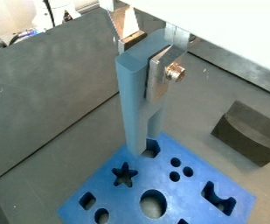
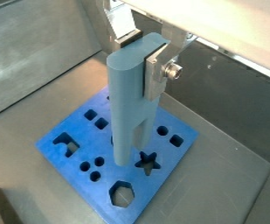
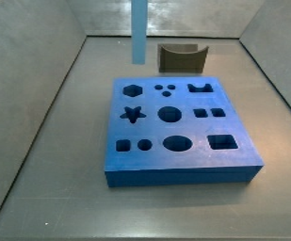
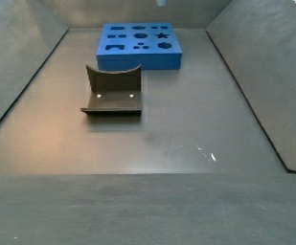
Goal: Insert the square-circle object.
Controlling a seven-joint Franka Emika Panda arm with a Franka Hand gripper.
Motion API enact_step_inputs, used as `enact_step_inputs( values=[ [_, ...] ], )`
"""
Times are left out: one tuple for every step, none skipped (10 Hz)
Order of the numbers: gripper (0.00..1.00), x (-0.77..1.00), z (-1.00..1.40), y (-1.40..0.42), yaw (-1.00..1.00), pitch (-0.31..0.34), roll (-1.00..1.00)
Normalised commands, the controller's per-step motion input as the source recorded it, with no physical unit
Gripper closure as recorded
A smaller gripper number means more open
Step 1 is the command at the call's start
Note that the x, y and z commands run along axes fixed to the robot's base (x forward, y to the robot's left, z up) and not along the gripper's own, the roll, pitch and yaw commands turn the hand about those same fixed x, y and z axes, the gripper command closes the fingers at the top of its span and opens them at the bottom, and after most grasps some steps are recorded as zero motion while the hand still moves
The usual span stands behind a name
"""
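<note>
My gripper is shut on the top of the square-circle object, a tall light-blue peg that hangs upright. A silver finger presses one side and the other finger is behind it. Both wrist views show this grip. The peg's split lower end hovers over the dark blue block with shaped holes, near the star hole. In a side view only the peg's lower part shows, above and behind the block; the gripper is out of frame there.
A dark grey U-notched box stands behind the block, and also shows in a wrist view and in a side view. Grey walls enclose the floor. The block lies nearer the front.
</note>
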Motion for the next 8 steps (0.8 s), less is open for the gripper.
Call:
enact_step_inputs(
  values=[
    [1.00, -0.05, -0.58, -0.40, -0.73, -0.113, 0.00],
    [1.00, -0.05, -0.58, -0.40, -0.73, -0.116, 0.00],
    [1.00, -0.05, -0.58, -0.41, -0.72, -0.120, 0.00],
    [1.00, -0.05, -0.58, -0.41, -0.72, -0.120, 0.00],
    [1.00, -0.05, -0.58, -0.40, -0.73, -0.123, 0.00],
    [1.00, 0.00, -0.23, -0.29, -0.89, -0.031, 0.00],
    [1.00, 0.00, -0.20, -0.28, -0.92, -0.017, 0.00],
    [1.00, 0.00, -0.20, -0.28, -0.92, -0.016, 0.00]
  ],
)
